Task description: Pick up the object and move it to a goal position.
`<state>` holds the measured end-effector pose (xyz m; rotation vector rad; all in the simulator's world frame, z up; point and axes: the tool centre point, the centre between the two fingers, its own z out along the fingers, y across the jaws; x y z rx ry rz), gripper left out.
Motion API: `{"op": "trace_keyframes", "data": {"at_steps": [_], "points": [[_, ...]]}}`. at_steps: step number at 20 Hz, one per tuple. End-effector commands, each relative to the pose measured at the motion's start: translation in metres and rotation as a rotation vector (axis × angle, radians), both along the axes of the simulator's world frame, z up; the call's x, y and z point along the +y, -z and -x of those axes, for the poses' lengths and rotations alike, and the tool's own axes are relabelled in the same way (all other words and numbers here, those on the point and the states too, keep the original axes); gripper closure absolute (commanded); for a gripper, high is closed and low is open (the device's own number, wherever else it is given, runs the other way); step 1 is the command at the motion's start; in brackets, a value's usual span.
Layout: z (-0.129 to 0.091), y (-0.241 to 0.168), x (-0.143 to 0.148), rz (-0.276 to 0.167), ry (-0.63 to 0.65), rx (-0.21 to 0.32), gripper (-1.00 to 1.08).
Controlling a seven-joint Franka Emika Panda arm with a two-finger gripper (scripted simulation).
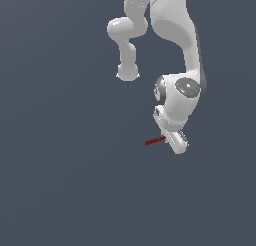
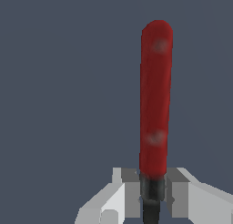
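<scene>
The object (image 1: 155, 140) is a thin rod with a red handle sticking out toward the exterior view's left from my gripper (image 1: 172, 138). In the wrist view the red handle (image 2: 156, 98) fills the middle, and its dark shaft (image 2: 152, 193) sits pinched between my two grey fingers (image 2: 129, 191). My gripper (image 2: 152, 196) is shut on the shaft. The small black head is hidden behind the fingers. The arm bends down from the upper part of the exterior view with the hand tilted.
A plain dark grey-blue surface (image 1: 60, 180) fills the scene in both views. The arm's white links (image 1: 172, 20) occupy the upper middle of the exterior view.
</scene>
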<state>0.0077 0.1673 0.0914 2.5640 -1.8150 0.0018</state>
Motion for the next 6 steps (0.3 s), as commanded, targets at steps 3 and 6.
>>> {"op": "trace_keyframes", "data": {"at_steps": [3,6], "points": [[-0.006,-0.0074,0.0079,0.0,0.001,0.001,1.08],[-0.0071,-0.0085,0.0092,0.0,0.001,0.001,1.08]]}}
